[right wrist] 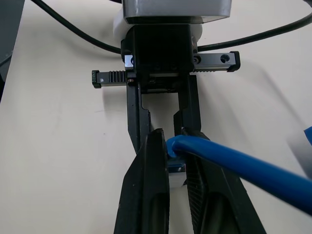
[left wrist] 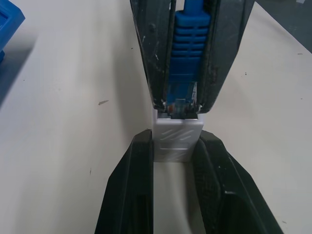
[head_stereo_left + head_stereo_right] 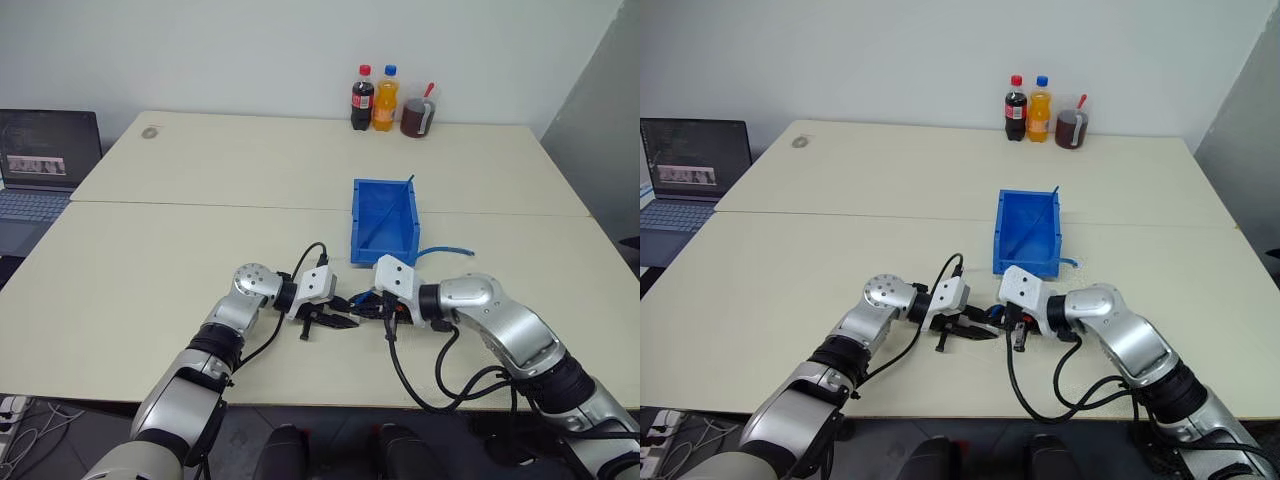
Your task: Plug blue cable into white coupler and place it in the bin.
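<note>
Bin: bright blue rectangular plastic bin (image 3: 384, 222) with tall walls is seen standing on the table just beyond the two grippers, its lower lip turned toward them.
Table: large pale cream table (image 3: 180, 260) made of two joined tops is seen carrying the bin, with both grippers meeting above its near part.
Laptop: dark open laptop (image 3: 40, 160) is seen beside the table's left edge, well apart from the work.
Bottles: a cola bottle (image 3: 362, 98), an orange drink bottle (image 3: 386, 98) and a brown jug with a red straw (image 3: 418, 112) are lined up at the far edge of the table.
Left gripper: black two-fingered left gripper (image 2: 176, 161) is pointed toward the right one; its fingers are clamped on the white coupler.
Right gripper: black two-fingered right gripper (image 1: 175, 161) faces the left one tip to tip; its fingers are closed on the plug end of the blue cable.
Blue cable: long thin bright blue cord (image 1: 243, 168) is seen running from the right gripper away past the bin's near right corner, its ribbed plug (image 2: 187, 46) held between the fingers.
White coupler: tiny white boxy block (image 2: 177, 139) is held between the left fingertips, its open end touching the tip of the plug; how far the plug is seated cannot be told.
</note>
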`<action>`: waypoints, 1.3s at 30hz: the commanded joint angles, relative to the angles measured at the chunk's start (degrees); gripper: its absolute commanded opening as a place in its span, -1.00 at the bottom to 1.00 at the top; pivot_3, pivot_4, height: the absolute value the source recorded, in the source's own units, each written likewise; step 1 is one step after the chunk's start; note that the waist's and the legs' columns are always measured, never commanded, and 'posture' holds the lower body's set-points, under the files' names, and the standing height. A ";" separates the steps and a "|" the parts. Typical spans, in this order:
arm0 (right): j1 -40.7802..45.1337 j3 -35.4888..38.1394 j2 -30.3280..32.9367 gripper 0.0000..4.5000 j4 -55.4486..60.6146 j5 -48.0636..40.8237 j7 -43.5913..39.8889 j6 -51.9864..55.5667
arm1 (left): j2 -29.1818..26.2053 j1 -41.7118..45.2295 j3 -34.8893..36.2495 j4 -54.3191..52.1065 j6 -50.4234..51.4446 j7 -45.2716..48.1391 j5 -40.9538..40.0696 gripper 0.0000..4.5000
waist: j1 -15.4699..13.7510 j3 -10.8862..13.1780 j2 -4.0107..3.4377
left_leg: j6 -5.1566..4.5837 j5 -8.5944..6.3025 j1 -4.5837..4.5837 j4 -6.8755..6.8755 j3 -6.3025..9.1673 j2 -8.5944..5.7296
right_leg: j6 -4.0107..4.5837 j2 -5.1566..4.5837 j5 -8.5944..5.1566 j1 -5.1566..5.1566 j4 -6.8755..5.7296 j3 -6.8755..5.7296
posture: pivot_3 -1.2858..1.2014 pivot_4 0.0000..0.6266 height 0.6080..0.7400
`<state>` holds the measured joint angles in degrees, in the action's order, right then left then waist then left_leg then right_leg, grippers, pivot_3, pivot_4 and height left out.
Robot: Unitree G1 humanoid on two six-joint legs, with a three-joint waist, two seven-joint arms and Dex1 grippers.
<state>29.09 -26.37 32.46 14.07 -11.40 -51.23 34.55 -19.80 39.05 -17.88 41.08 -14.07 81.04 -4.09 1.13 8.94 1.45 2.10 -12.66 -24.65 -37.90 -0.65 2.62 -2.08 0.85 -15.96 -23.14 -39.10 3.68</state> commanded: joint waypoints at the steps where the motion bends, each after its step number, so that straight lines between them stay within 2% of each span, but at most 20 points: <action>1: 0.00 -2.94 0.67 -0.91 -2.57 1.89 -1.50 4.11 | 1.00 -0.31 -0.31 -1.18 0.34 -0.82 0.62 -0.66 | 0.00 -0.01 -0.02 | 0.00 0.00 0.00 0.00 -0.01 0.00 | 0.00 0.00 0.00 0.00 0.00 0.01 | 0.03 -0.52 1.00; 10: -1.83 -6.18 -0.23 -0.91 -9.10 5.54 -2.03 1.85 | 1.09 -1.09 -0.32 -2.40 0.69 -1.25 0.53 -0.66 | 0.12 -0.55 0.00 | 0.00 0.00 0.15 0.03 -0.02 0.01 | 0.00 0.00 -0.01 0.11 0.00 0.02 | 0.03 -0.52 1.00; 14: -2.73 -6.50 -0.71 -0.91 -12.55 6.50 -1.85 -0.09 | 0.89 -1.33 -0.19 -2.82 0.86 -1.36 0.60 -0.66 | 0.35 -0.69 0.04 | -0.10 -0.09 0.98 0.13 -0.02 0.02 | 0.16 -0.01 -0.15 0.96 0.15 0.00 | 0.03 -0.52 1.00; 18: -2.97 -5.94 -1.04 -0.91 -12.87 6.46 -1.83 -0.48 | 0.66 -1.44 -0.07 -3.20 1.14 -1.45 0.59 -0.66 | 0.45 -0.83 0.03 | -0.10 -0.10 1.18 0.15 -0.02 0.04 | 0.24 -0.01 -0.20 1.08 0.10 0.01 | 0.03 -0.52 1.00; 20: -2.91 -4.40 -1.37 -0.91 -11.77 5.24 -1.45 0.71 | 0.57 -1.43 0.43 -4.11 2.78 -0.48 -0.62 -0.34 | 0.47 -0.84 0.04 | -0.10 -0.10 1.20 0.16 -0.02 0.04 | 0.25 -0.01 -0.20 1.10 0.10 0.02 | 0.03 -0.52 1.00; 25: -2.97 0.49 -1.29 -0.91 -6.97 2.32 -0.64 4.32 | -1.10 -2.96 3.26 -11.79 10.27 1.24 -5.79 0.14 | 0.54 -0.81 0.06 | -0.10 -0.10 1.18 0.18 -0.03 0.05 | 0.25 -0.01 -0.20 1.09 0.10 0.05 | 0.03 -0.52 1.00; 28: -2.89 5.83 -1.92 -0.91 -2.47 -2.02 0.58 9.83 | -3.62 -5.86 4.36 -18.78 12.64 0.82 -7.28 0.43 | 0.66 -0.78 0.06 | -0.09 -0.10 1.17 0.21 0.01 0.07 | 0.25 -0.02 -0.20 1.04 0.10 0.11 | 0.03 -0.52 1.00; 33: 3.73 22.54 -4.59 -0.91 6.02 -16.81 3.92 28.98 | -8.67 -12.22 7.99 -35.55 22.11 -3.16 -11.90 0.97 | 0.68 -0.20 -0.01 | -0.09 -0.10 1.01 0.54 0.07 0.11 | 0.27 -0.08 -0.21 0.75 0.12 0.27 | 0.03 -0.52 1.00; 37: 14.92 33.66 -6.09 -0.91 -0.90 -24.31 6.10 39.47 | -8.64 -14.09 12.74 -44.46 25.84 -12.18 -13.73 0.99 | 0.70 0.08 -0.12 | -0.09 -0.09 0.73 0.64 0.09 0.09 | 0.27 -0.08 -0.19 0.39 0.08 0.25 | 0.03 -0.52 1.00; 39: 20.48 34.50 -5.07 -0.91 -8.65 -23.87 6.16 39.57 | -6.75 -13.47 15.00 -47.47 27.45 -18.68 -13.85 0.99 | 0.70 0.08 -0.12 | -0.09 -0.09 0.74 0.76 0.07 0.08 | 0.28 -0.05 -0.19 0.35 0.11 0.24 | 0.03 -0.52 1.00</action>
<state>46.65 5.85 26.55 10.78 -34.31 -45.53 73.16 -27.91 24.52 -5.84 -2.21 12.10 68.31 -16.70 1.83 9.02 1.33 2.01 -12.74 -23.90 -37.08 -0.57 2.70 -1.79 0.80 -16.14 -22.79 -38.97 3.91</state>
